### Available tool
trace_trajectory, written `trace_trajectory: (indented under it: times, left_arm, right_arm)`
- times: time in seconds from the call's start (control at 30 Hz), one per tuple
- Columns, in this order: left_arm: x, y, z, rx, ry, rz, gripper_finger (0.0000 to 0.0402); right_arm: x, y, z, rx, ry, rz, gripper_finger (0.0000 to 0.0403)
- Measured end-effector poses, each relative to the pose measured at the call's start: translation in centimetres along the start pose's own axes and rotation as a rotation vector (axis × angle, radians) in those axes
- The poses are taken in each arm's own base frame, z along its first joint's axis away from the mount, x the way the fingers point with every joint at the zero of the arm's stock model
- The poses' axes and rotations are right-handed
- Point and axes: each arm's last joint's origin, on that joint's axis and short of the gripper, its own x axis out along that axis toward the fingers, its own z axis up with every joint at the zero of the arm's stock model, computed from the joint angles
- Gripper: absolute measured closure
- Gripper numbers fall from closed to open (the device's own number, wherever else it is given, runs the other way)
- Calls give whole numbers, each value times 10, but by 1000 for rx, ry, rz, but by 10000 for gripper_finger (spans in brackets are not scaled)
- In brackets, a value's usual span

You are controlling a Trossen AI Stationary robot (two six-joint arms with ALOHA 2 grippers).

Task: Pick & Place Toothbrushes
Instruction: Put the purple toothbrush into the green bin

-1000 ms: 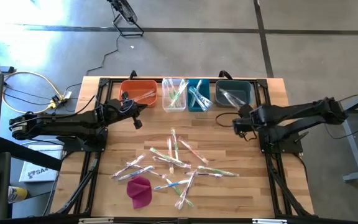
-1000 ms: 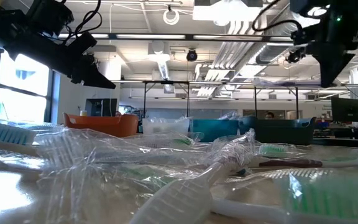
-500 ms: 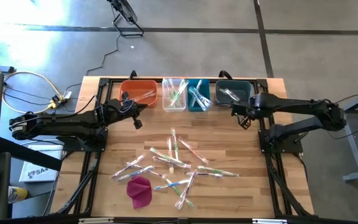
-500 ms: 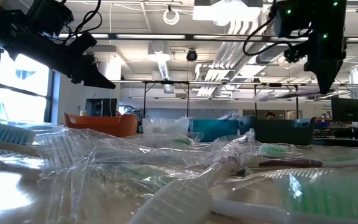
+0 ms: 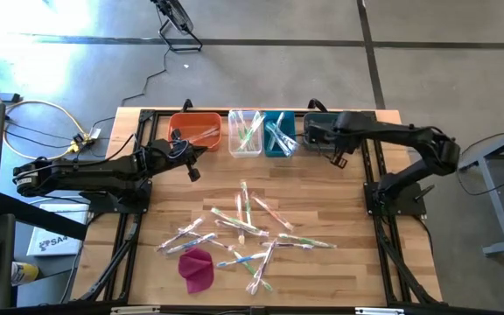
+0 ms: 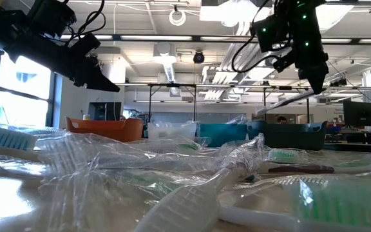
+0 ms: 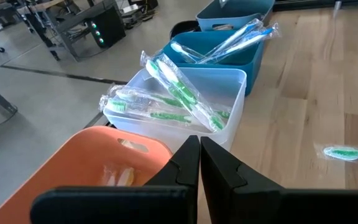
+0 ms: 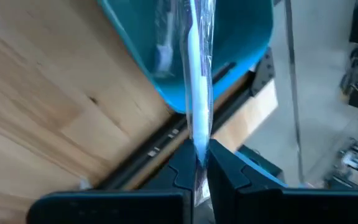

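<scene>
Standing at the centre of the floor, the light wooden slatted table (image 5: 322,210) carries all the items. Two dark six-joint arms reach in over its far half.

1. Left arm: extends from the left side of the table. The left gripper (image 5: 192,166) hangs near the front of the orange plastic bin (image 5: 196,130). Its fingers (image 7: 185,163) are pressed together and hold nothing.

2. Right arm: reaches from the right side across the far right corner. The right gripper (image 8: 199,163) hangs above the dark teal plastic bin (image 5: 315,122). Its jaws are closed on a white-handled toothbrush in a clear shiny wrapper (image 8: 197,93), which points from the fingertips toward that bin.

3. Bins: four stand in a row along the far edge. From left to right they are the orange bin, a clear plastic bin (image 5: 246,133) with green-handled brushes, a bright blue plastic bin (image 5: 279,136) with wrapped brushes, and the dark teal bin.

4. Loose stock: the scattered wrapped toothbrushes (image 5: 243,229) lie in a heap on the near middle of the table, well apart from both grippers.

5. Other: a magenta cloth lump (image 5: 197,268) lies at the near left edge of the heap.
</scene>
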Motion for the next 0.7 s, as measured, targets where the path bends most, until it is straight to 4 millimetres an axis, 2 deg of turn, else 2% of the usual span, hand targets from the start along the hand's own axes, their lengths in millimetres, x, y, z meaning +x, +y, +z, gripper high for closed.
trace_trajectory:
  times: [0.3, 0.57, 0.7]
  left_arm:
    - [0, 0, 0, 13, 0, 0, 392]
    - [0, 0, 0, 25, 0, 0, 392]
    - [0, 0, 0, 27, 0, 0, 392]
  right_arm:
    - [27, -20, 16, -83, 132, 11, 390]
    - [48, -27, 34, -161, 132, 6, 389]
    - [52, -31, 37, -133, 121, 4, 361]
